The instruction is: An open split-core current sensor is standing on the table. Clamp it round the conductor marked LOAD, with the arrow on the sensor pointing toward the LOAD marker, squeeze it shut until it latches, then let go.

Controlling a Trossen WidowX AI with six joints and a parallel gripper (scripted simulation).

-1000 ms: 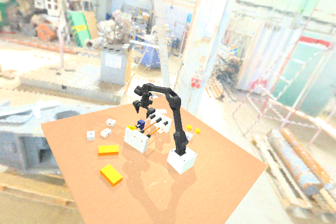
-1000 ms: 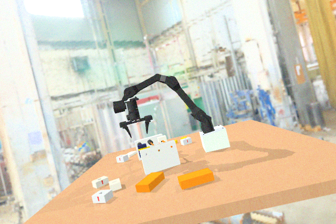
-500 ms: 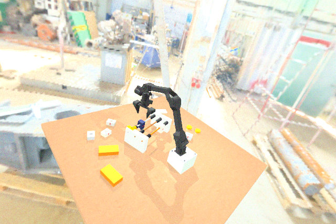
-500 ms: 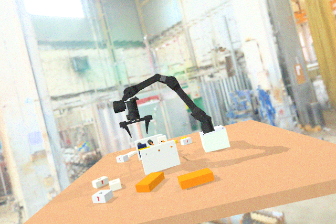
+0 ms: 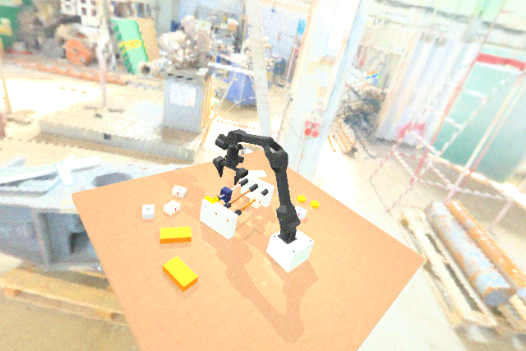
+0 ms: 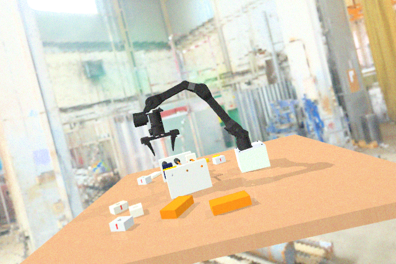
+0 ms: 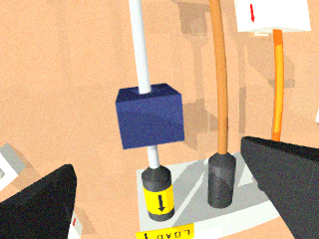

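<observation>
The black two-fingered hand (image 5: 228, 179) (image 6: 163, 153) (image 7: 159, 159) is open and empty, above the dark blue block-shaped sensor (image 5: 226, 194) (image 6: 168, 166) (image 7: 154, 119). The sensor sits around the white cylindrical conductor (image 5: 236, 187) (image 7: 140, 45), near the yellow LOAD marker (image 7: 166, 233), inward of the edges of the tan worktop (image 5: 339, 296) (image 6: 288, 203) (image 7: 60, 75). Sensor arrow and latch: not discernible.

Looking down obliquely from high and far, facing across from low beyond the table (image 5: 255, 296) (image 6: 304, 187), peering close down at conductors (image 7: 219, 75), all sharing the white terminal stand (image 5: 218, 219) (image 6: 189, 179) (image 7: 249, 211).
</observation>
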